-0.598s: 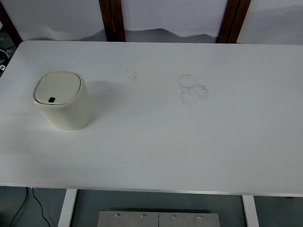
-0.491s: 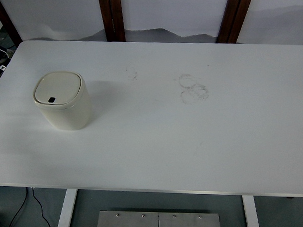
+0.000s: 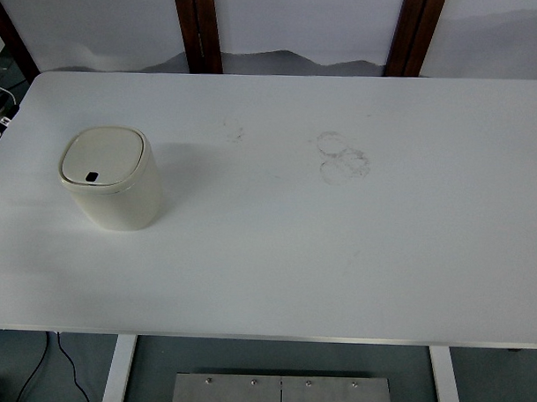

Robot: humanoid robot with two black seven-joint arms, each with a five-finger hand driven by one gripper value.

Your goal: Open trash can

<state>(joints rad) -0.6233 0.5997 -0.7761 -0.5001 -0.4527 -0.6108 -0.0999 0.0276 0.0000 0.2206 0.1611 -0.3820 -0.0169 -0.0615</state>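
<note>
cream trash can (image 3: 110, 178) (dark lid spot), white table (image 3: 337, 256)

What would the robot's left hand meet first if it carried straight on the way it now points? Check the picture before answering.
That cannot be judged: only part of the left hand shows, at the left edge of the top view, so its exact heading is not clear. Only the closed trash can stands on the left part of the white table, with faint ring marks near the middle.
</note>
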